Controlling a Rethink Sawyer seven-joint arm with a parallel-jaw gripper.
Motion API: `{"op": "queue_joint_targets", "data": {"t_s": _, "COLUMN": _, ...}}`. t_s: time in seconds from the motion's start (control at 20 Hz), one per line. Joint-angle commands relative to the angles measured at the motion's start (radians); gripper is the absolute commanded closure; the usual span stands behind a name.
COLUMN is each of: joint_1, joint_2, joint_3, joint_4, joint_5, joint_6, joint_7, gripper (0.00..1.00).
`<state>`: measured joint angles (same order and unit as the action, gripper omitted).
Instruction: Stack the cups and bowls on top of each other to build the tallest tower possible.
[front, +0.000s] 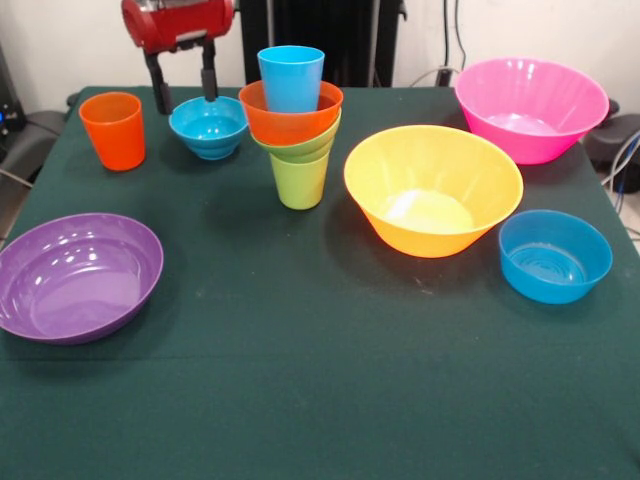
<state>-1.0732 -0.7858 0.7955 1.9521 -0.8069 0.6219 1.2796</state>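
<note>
Here the open fingers (208, 74) hang above the small blue bowl's (208, 126) far rim.

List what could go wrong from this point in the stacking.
1. The tower is top-heavy: a lime cup carries a green bowl, an orange bowl and a blue cup. A nudge may topple it.
2. The gripper, jaws open, hangs by the small blue bowl, right beside the tower; lifting that bowl could clip the stack.
3. Only the orange cup and wider bowls remain; a wide bowl on the narrow blue cup may tip.
</note>
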Motion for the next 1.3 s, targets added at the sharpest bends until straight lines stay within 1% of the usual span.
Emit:
{"op": "queue_joint_targets", "data": {"t_s": 0.05, "joint_1": 0.078, "joint_2": 0.077, "joint_3": -0.055, "joint_4": -0.115, "joint_5": -0.125, "joint_6": 0.15, "joint_7": -0.218, "gripper": 0.0}}
{"op": "queue_joint_targets", "data": {"t_s": 0.25, "joint_1": 0.092, "joint_2": 0.059, "joint_3": -0.072, "joint_4": -0.13, "joint_5": -0.148, "joint_6": 0.211, "joint_7": -0.241, "gripper": 0.0}}
{"op": "queue_joint_targets", "data": {"t_s": 0.4, "joint_1": 0.089, "joint_2": 0.047, "joint_3": -0.07, "joint_4": -0.128, "joint_5": -0.145, "joint_6": 0.235, "joint_7": -0.246, "gripper": 0.0}}
{"op": "queue_joint_targets", "data": {"t_s": 0.6, "joint_1": 0.081, "joint_2": 0.049, "joint_3": -0.058, "joint_4": -0.126, "joint_5": -0.139, "joint_6": 0.247, "joint_7": -0.237, "gripper": 0.0}}
{"op": "queue_joint_targets", "data": {"t_s": 0.8, "joint_1": 0.077, "joint_2": 0.053, "joint_3": -0.06, "joint_4": -0.128, "joint_5": -0.131, "joint_6": 0.282, "joint_7": -0.237, "gripper": 0.0}}
{"op": "queue_joint_targets", "data": {"t_s": 0.9, "joint_1": 0.082, "joint_2": 0.057, "joint_3": -0.068, "joint_4": -0.135, "joint_5": -0.131, "joint_6": 0.313, "joint_7": -0.245, "gripper": 0.0}}
{"op": "queue_joint_targets", "data": {"t_s": 1.15, "joint_1": 0.076, "joint_2": 0.097, "joint_3": -0.061, "joint_4": -0.143, "joint_5": -0.138, "joint_6": 0.299, "joint_7": -0.24, "gripper": 0.0}}
{"op": "queue_joint_targets", "data": {"t_s": 1.3, "joint_1": 0.08, "joint_2": 0.11, "joint_3": -0.064, "joint_4": -0.154, "joint_5": -0.13, "joint_6": 0.323, "joint_7": -0.244, "gripper": 0.0}}
